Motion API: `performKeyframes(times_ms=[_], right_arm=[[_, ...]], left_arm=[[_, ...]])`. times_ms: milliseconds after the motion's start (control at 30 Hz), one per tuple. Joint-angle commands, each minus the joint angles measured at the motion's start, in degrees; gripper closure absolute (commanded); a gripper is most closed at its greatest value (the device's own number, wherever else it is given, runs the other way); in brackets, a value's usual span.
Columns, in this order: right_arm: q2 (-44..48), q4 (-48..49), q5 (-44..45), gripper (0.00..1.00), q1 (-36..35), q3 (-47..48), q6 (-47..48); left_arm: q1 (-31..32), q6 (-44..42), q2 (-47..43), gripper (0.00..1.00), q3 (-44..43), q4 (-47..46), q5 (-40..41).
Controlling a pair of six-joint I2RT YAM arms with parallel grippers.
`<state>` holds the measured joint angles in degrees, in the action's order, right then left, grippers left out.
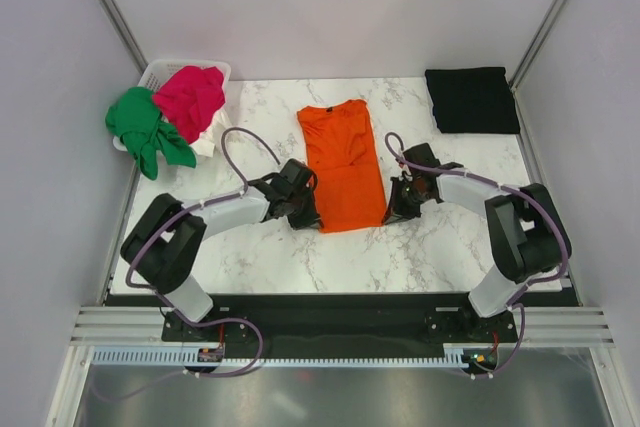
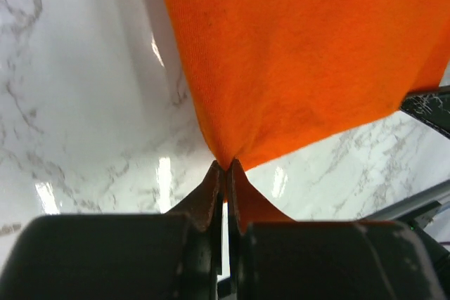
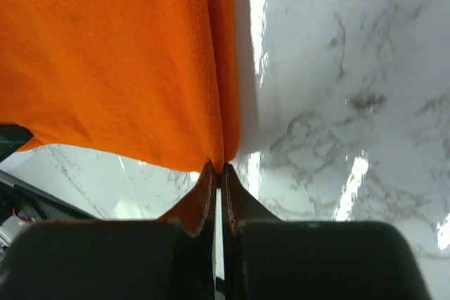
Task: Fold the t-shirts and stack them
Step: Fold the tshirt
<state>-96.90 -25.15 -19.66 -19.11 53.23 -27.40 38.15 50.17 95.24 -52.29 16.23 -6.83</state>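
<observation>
The orange t-shirt (image 1: 343, 162) lies in a long narrow strip on the middle of the marble table (image 1: 260, 257). My left gripper (image 1: 305, 209) is shut on its near left corner; the left wrist view shows the cloth (image 2: 295, 54) pinched at the tips (image 2: 226, 166). My right gripper (image 1: 396, 205) is shut on its near right corner, where the cloth (image 3: 112, 54) is pinched at the tips (image 3: 218, 168). A black t-shirt (image 1: 471, 99) lies folded at the far right. Green (image 1: 146, 127) and magenta-red (image 1: 190, 97) shirts hang over the basket.
A white plastic basket (image 1: 160, 75) stands at the far left corner with white cloth (image 1: 205, 142) beside it. Metal frame posts and pale walls bound the table. The arms' cables loop above the table beside the orange shirt.
</observation>
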Motion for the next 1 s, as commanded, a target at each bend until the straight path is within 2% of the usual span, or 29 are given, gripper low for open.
performKeyframes(times_ms=[0, 133, 267, 400, 467, 600, 733, 967], right_arm=[[6.8, -2.8, -1.4, 1.00, -0.2, -2.2, -0.9], [16.3, -7.8, -2.0, 1.00, -1.5, -4.2, -2.0], [26.5, -16.9, -1.7, 1.00, -5.2, -4.6, -5.6], [36.8, -25.0, -0.4, 1.00, -7.6, -1.8, -10.3], [38.5, -27.3, 0.3, 1.00, -7.8, 1.4, -10.8], [38.7, -31.0, 3.8, 1.00, -7.9, 7.8, -10.7], [33.6, -31.7, 7.5, 1.00, -7.9, 11.7, -8.7], [23.6, -31.7, 13.0, 1.00, -7.8, 20.1, -5.4]], left_arm=[[1.7, 2.1, -8.5, 0.98, 1.7, 3.3, 1.2], [3.2, 3.3, -16.8, 0.98, 3.8, 7.8, 0.2], [6.8, 5.1, -25.4, 0.98, 3.2, 16.3, 0.9], [9.0, 7.6, -32.2, 0.98, 0.4, 23.1, 1.4], [9.1, 8.3, -35.5, 0.97, -0.5, 25.1, 1.3], [9.0, 8.5, -37.1, 0.96, -3.6, 28.7, 2.9], [7.8, 7.2, -35.2, 0.94, -4.8, 28.9, 4.1], [0.6, 3.6, -27.5, 0.94, -6.7, 27.5, -1.9]])
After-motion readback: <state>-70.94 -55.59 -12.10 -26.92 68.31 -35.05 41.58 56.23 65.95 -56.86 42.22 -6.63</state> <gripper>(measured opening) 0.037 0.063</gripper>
